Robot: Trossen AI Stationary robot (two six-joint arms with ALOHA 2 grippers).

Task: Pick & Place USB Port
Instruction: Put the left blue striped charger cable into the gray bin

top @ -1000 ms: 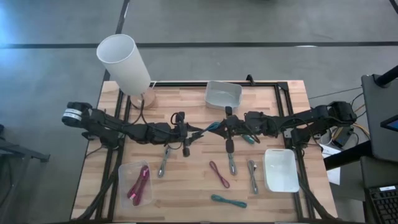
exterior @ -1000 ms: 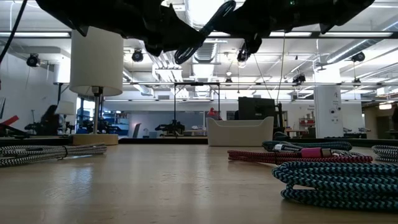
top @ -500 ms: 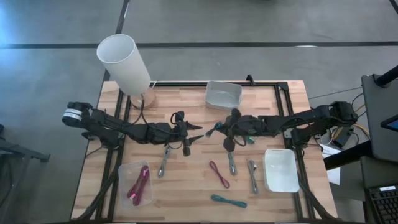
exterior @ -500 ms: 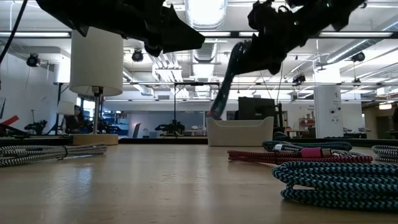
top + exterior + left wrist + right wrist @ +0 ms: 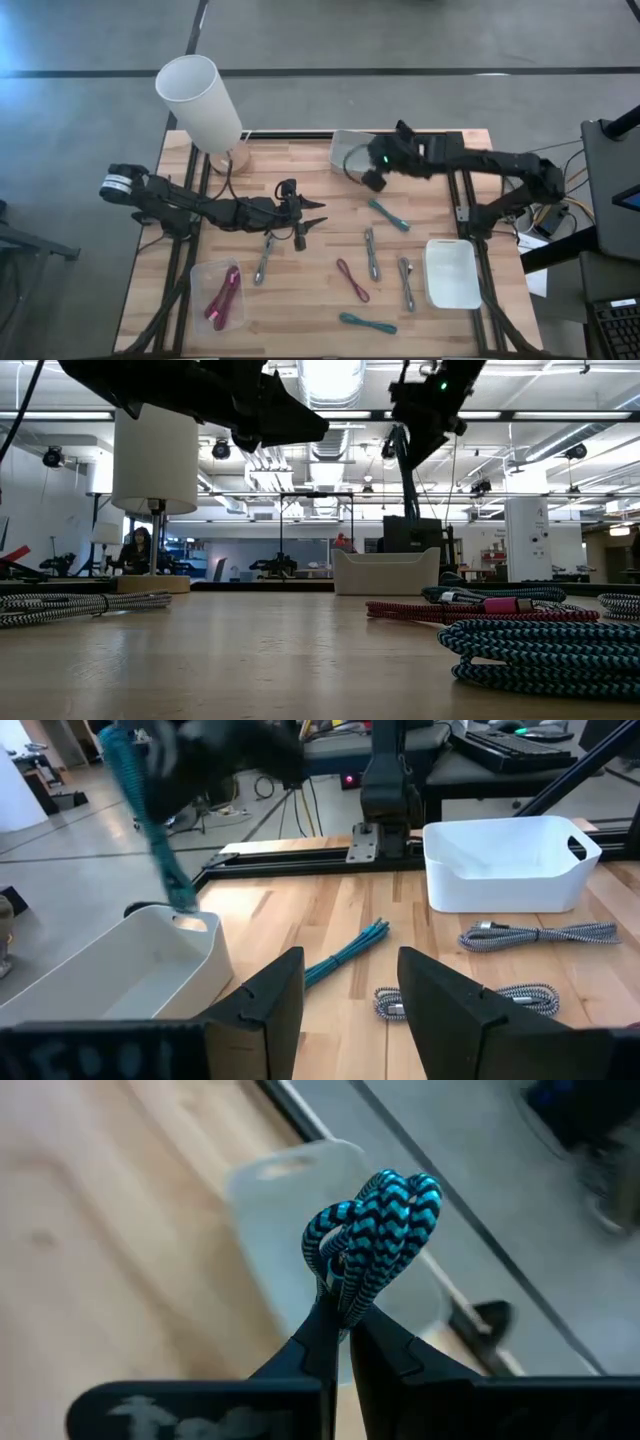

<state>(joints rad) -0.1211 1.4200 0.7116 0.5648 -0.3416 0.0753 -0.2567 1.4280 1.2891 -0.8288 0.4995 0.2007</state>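
You had three containers on the table (image 5: 300, 300) in the high view. The grey bin (image 5: 352, 152) sat at the upper centre, the white bin (image 5: 451, 273) at the lower right, and the clear tray (image 5: 203, 283) at the lower left with a pink cable (image 5: 223, 295) lying in it. Nothing could be made out in the white bin.

Your right gripper (image 5: 366, 170) hung over the grey bin's near edge, its jaws pinched tight on a folded blue-and-black braided cable (image 5: 372, 1230). In the right wrist view the cable's loops stood up out of the fingertips, with the grey bin behind them (the bin's inside was mostly hidden there).

Your left gripper (image 5: 312, 212) waited left of centre, jaws apart and holding nothing. Other cables lay loose on the wood: a teal cable (image 5: 388, 214), a grey braided cable (image 5: 371, 254) and a magenta cable (image 5: 352, 279).
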